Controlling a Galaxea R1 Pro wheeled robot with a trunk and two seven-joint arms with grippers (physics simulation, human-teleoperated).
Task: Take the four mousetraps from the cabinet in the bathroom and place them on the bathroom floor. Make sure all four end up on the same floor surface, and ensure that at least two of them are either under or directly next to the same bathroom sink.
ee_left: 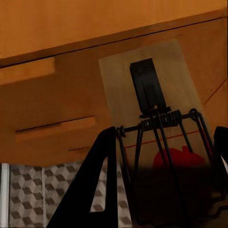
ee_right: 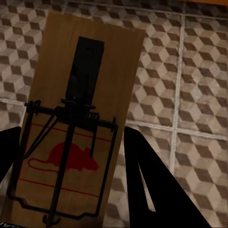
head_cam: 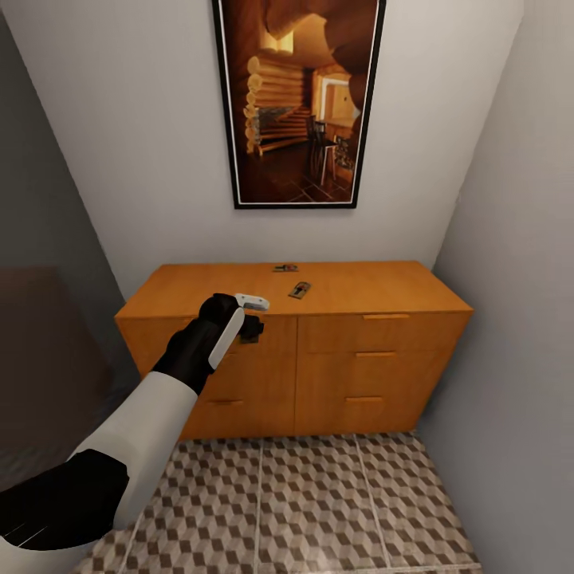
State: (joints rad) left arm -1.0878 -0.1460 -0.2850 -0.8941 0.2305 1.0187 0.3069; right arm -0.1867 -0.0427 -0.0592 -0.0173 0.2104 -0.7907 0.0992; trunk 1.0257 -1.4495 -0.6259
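So the left pincer [head_cam: 249, 328] is up in front of the cabinet [head_cam: 335, 367], right at the top drawer on its left half, just below the edge of the flat top. In the left wrist view its dark fingers [ee_left: 88, 190] are closed around a mousetrap [ee_left: 152, 114]: wooden board, black plate, coil spring and wire bar, red mouse print partly in shadow near the pincer. The trap sits between the two fingers with the cabinet's drawer fronts right behind it and a bit of the bathroom floor [ee_left: 23, 194] showing past the finger.

The right pincer [ee_right: 66, 190] has hold of a trap too. The right wrist view has a second mousetrap [ee_right: 80, 118] clamped between its black fingers [ee_right: 152, 190], red mouse logo clearly visible, with the cube-pattern tiles well beyond it.

Two more traps are on top of the cabinet, beyond the left pincer and off to its right: one mousetrap [head_cam: 300, 290] lying nearer the front, tilted a bit, and another mousetrap [head_cam: 285, 268] farther back near the wall, under the framed picture [head_cam: 299, 104]. They're close to each other but apart.
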